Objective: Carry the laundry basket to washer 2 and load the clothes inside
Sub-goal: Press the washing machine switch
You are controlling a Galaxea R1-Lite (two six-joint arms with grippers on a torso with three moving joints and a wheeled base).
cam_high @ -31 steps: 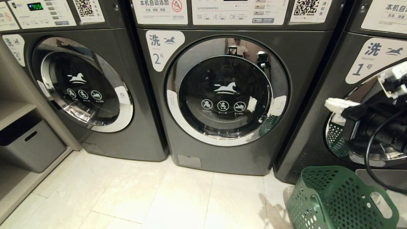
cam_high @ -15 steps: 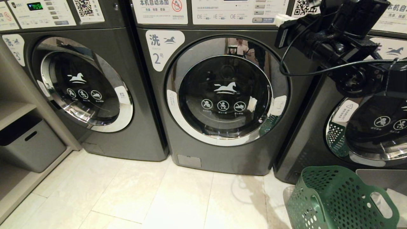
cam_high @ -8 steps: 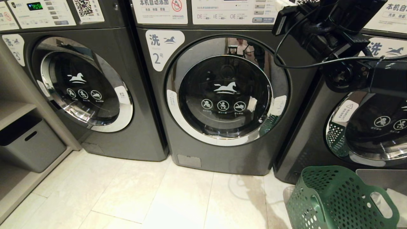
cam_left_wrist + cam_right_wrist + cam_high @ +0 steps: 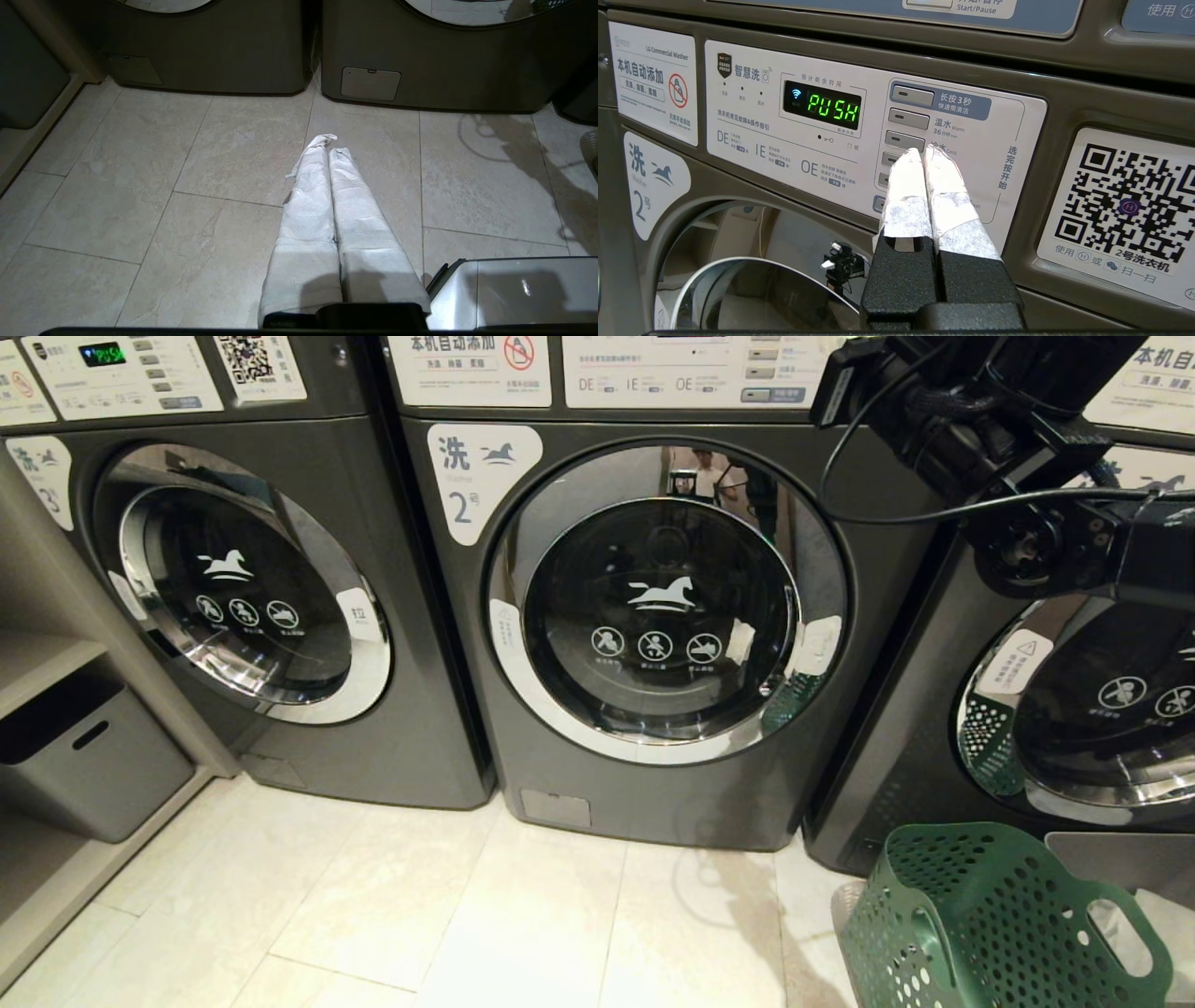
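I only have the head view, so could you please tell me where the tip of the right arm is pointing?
Observer: The right gripper, jaws shut, points at the button column on the control panel of washer 2.
Operator: Thank you. What does its display read?
Observer: The display shows PUSH in green.
Operator: And where is the left arm?
Observer: The left gripper hangs low over the floor tiles, jaws shut, holding nothing.
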